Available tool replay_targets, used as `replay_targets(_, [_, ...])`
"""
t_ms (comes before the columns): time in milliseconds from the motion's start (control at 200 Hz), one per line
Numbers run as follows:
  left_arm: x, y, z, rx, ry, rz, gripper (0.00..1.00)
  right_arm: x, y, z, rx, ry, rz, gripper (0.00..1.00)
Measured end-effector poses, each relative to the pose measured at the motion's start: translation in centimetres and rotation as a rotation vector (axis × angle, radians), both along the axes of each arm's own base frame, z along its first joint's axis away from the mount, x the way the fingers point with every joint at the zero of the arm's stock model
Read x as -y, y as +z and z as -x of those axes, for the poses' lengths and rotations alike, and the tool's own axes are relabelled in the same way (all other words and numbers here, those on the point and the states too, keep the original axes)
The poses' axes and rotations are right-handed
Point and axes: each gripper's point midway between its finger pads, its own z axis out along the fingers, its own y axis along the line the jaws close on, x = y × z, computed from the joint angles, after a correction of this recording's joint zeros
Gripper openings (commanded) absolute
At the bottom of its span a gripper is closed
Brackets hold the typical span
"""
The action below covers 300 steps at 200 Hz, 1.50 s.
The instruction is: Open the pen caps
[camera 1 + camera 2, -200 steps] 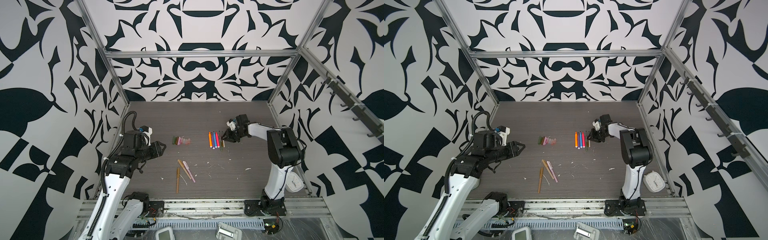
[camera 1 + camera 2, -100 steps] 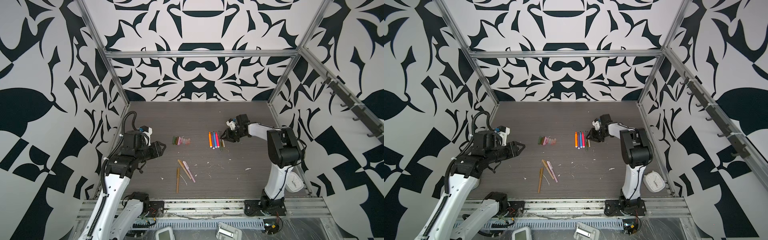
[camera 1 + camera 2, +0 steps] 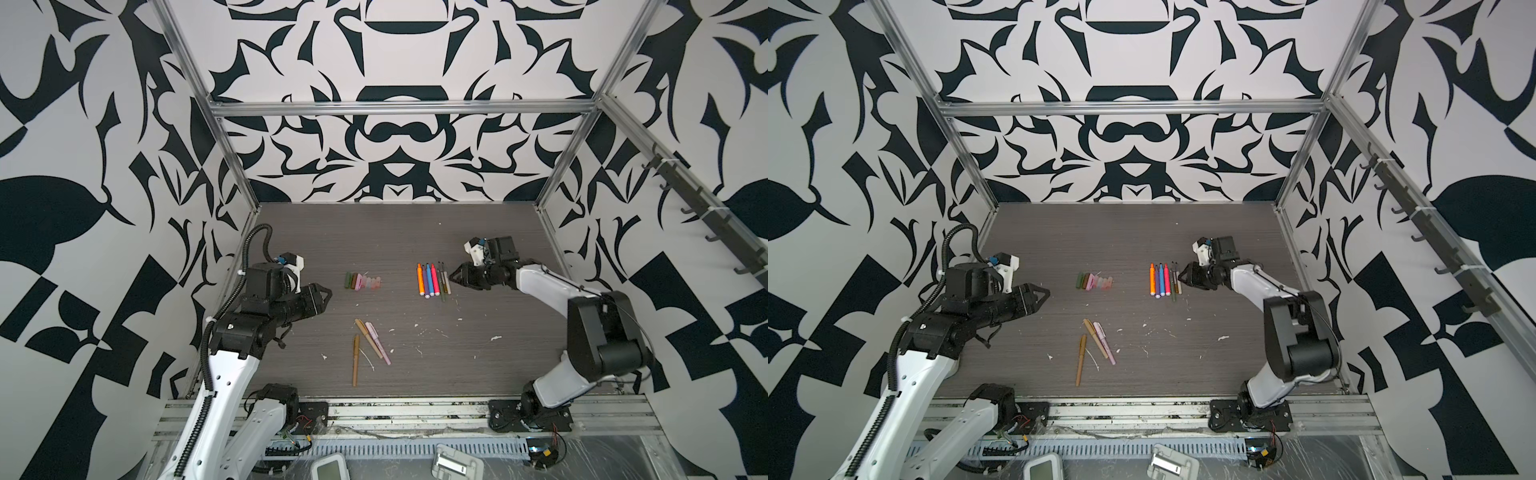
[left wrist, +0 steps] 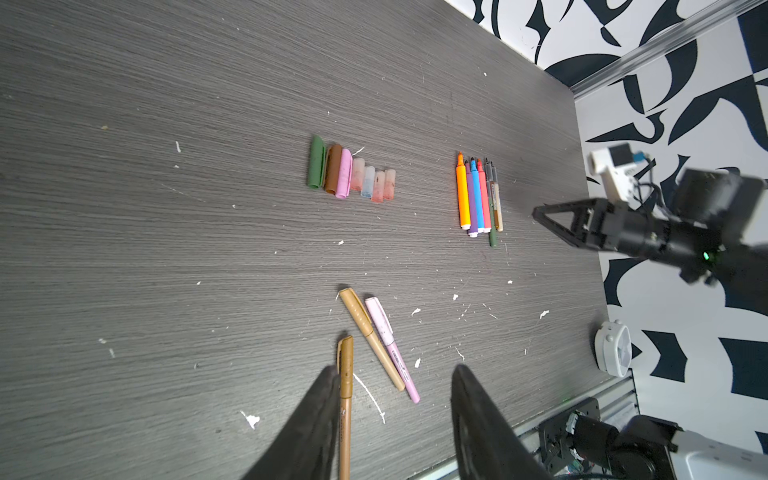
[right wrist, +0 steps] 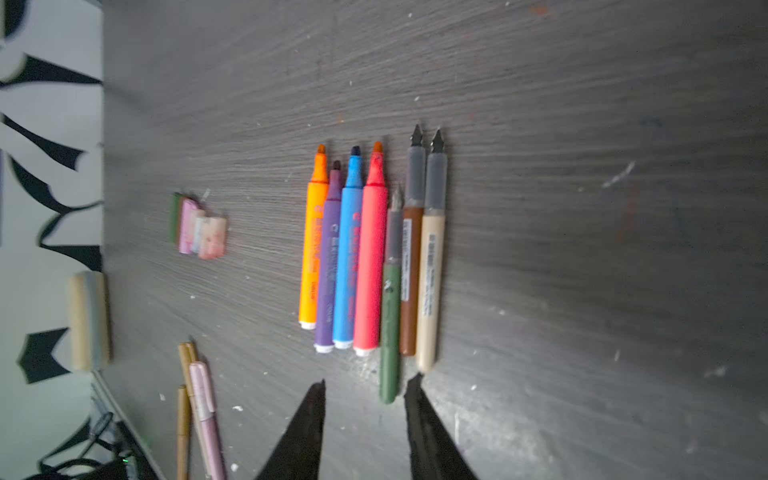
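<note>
**While Three Pens Are Waiting**

In a top view, pulled-off pen caps are lying near bare pens. Left wrist: the left gripper, fingers apart and empty, is hanging near three capped pens. Right wrist: the right gripper is gaping, empty. Next, I think, both should be gripping one.

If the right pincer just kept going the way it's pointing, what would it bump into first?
Most likely the row of uncapped pens just ahead of the right pincer, probably the tan pen at the near edge. How high it hangs is unclear, so it might pass over them.
</note>
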Motion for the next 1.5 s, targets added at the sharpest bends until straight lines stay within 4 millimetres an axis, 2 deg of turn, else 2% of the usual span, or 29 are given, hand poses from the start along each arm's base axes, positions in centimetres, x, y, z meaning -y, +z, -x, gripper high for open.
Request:
replay_targets(90, [0.0,0.0,0.0,0.001,0.000,0.000,0.47,0.0,-0.6,2.9,-0.002,-0.009,-0.052,0.00])
replay_targets(250, [0.0,0.0,0.0,0.001,0.000,0.000,0.47,-0.1,-4.2,7.5,-0.082,-0.019,-0.103,0.00])
replay_targets(360, [0.0,0.1,0.0,0.003,0.000,0.000,0.47,-0.4,-5.5,8.9,-0.127,-0.022,-0.119,0.00])
replay_targets(525, [0.0,0.1,0.0,0.003,0.000,0.001,0.47,-1.0,-5.3,8.2,-0.112,-0.033,-0.141,0.00])
replay_targets(735, [0.0,0.2,0.1,0.009,0.000,0.002,0.47,-1.8,-7.4,7.6,-0.191,-0.081,-0.177,0.00])
replay_targets(1500, [0.0,0.2,0.1,0.009,0.000,0.002,0.47,-1.9,-7.3,3.7,-0.171,-0.175,-0.199,0.00])
